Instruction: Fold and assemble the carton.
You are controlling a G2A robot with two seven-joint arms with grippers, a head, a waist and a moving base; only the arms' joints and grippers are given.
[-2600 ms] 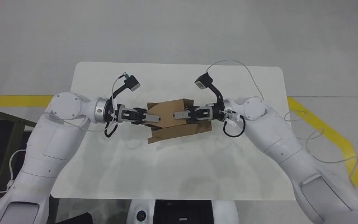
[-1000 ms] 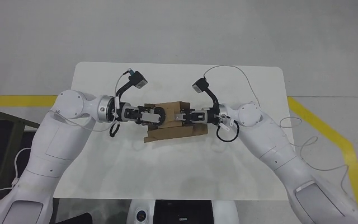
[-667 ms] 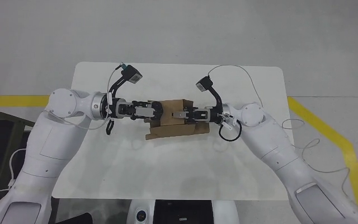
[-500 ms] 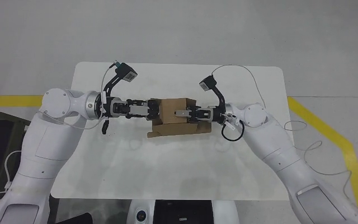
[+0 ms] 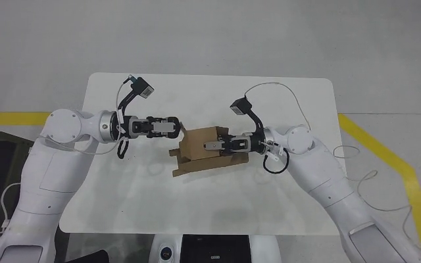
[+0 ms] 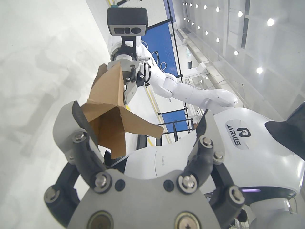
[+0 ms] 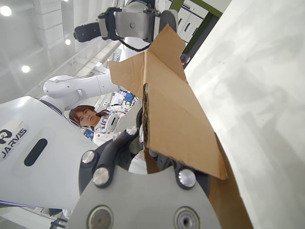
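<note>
Your right hand (image 5: 214, 144) is clamped on one panel of the half-folded carton (image 5: 197, 155), over the middle of the tabletop (image 5: 276, 197). Your left hand (image 5: 175, 125) is spread open just beside it. On that single grip, the carton could twist or sag.

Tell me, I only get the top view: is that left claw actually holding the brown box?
Observer: No. Its wrist view shows the left gripper wide open, nothing pinched; the carton sits just beyond it.
Operator: Then what holds it?
Observer: The right gripper; the left wrist view shows it clamped on one carton wall.
Operator: Is the box finished?
Observer: No. The right wrist view shows its end flaps splayed open, not folded in.
</note>
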